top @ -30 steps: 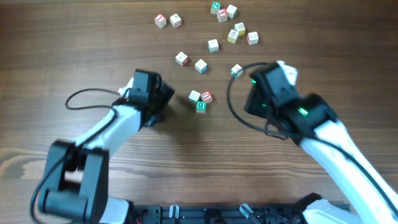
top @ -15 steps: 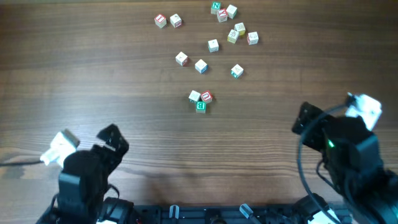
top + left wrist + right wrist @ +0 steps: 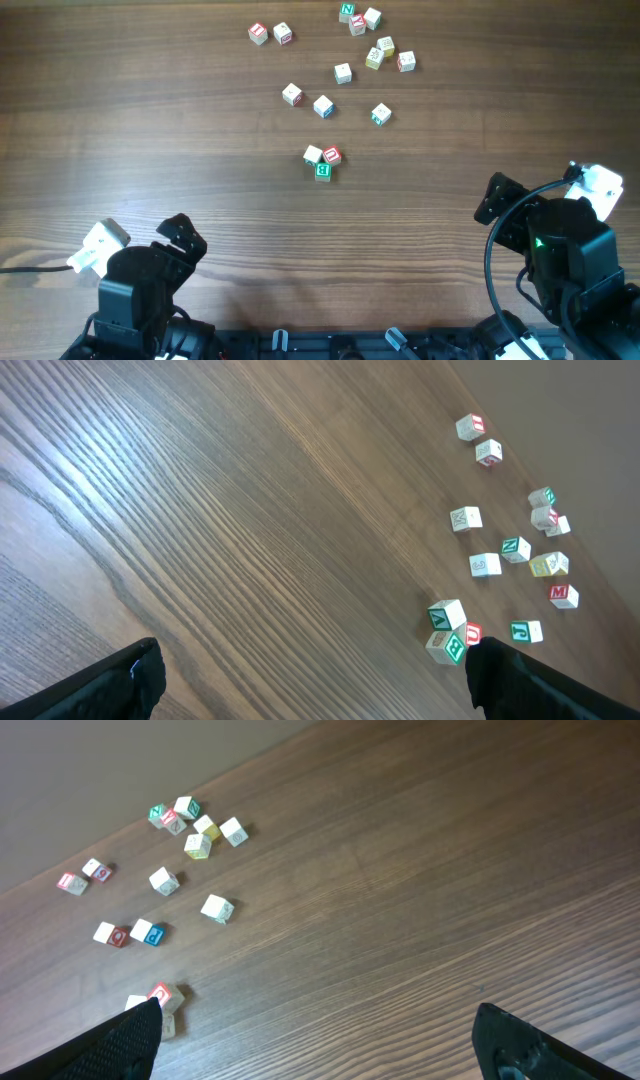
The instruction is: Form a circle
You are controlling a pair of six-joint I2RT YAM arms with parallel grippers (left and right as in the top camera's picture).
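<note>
Left pincer (image 3: 181,233) and right pincer (image 3: 497,198) both stand wide open and hold nothing. The left one is at the near left edge of the table (image 3: 120,120) and the right one at the near right edge, each well apart from every block. In each wrist view the jaws stand at opposite lower corners with mostly bare wood between them. The small wooden letter blocks lie scattered over the far middle of the table and make no ring. Nearest to the arms is a cluster of three blocks (image 3: 322,161): a pale one and a red-faced one side by side, and a green-faced one touching them on the near side. Just beyond it lie a pair of blocks (image 3: 307,100), set slightly apart from each other, and to their right a single block with a green face (image 3: 381,114). Farther off, another single block (image 3: 343,72) lies beside a trio (image 3: 388,55) with two yellowish pieces. Three more blocks (image 3: 358,18) are bunched at the far edge, and two red-faced blocks (image 3: 271,33) lie off to the far left.
</note>
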